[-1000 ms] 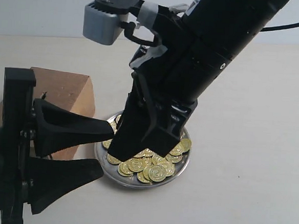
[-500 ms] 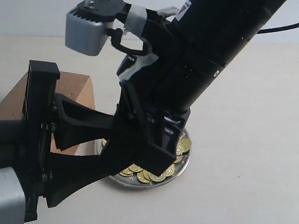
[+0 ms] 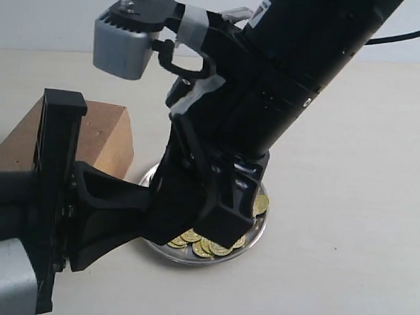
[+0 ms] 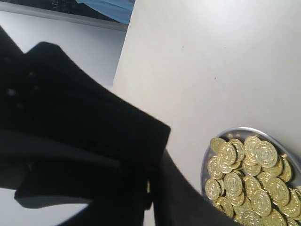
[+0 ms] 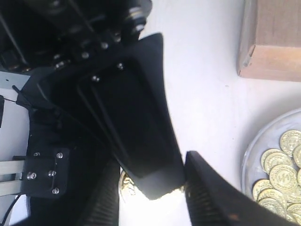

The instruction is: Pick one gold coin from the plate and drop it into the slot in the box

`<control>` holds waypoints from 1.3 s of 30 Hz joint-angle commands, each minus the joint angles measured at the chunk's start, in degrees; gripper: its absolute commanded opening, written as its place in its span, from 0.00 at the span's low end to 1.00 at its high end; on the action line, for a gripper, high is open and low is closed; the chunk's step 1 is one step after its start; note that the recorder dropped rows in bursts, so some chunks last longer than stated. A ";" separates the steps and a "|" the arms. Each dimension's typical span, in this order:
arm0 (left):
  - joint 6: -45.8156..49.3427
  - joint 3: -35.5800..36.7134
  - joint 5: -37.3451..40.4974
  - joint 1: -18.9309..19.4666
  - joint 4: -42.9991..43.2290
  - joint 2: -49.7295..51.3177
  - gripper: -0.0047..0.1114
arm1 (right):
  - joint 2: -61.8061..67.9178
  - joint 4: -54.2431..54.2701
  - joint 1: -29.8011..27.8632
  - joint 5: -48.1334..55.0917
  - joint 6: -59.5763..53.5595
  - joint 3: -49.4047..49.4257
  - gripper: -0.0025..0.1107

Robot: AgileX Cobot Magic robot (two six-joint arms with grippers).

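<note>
Pale bench carries everything. We see our left claw with fingers drawn together at the plate's near edge. Its tips are hidden, so we cannot tell whether it pinches a coin. Our right claw stands parted above the coins, gripping nothing visible. One plate sits lower centre, its gold coins too heaped to count. One box lies left of centre.

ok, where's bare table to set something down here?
Free: the table right of the plate, and the strip in front of it. Crowded: both arms converge over the plate, left of it sits the box.
</note>
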 commanded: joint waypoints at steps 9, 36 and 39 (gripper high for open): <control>-2.93 -0.41 1.22 -0.24 -0.77 0.03 0.04 | -1.35 0.74 0.23 -0.13 0.30 -0.05 0.63; -40.33 -22.13 60.91 21.52 -35.67 2.25 0.04 | -28.22 -39.79 0.23 -12.24 61.98 7.29 0.02; -29.67 -25.32 61.46 27.69 -48.92 5.91 0.04 | -30.09 -36.52 0.23 -14.37 61.84 11.78 0.02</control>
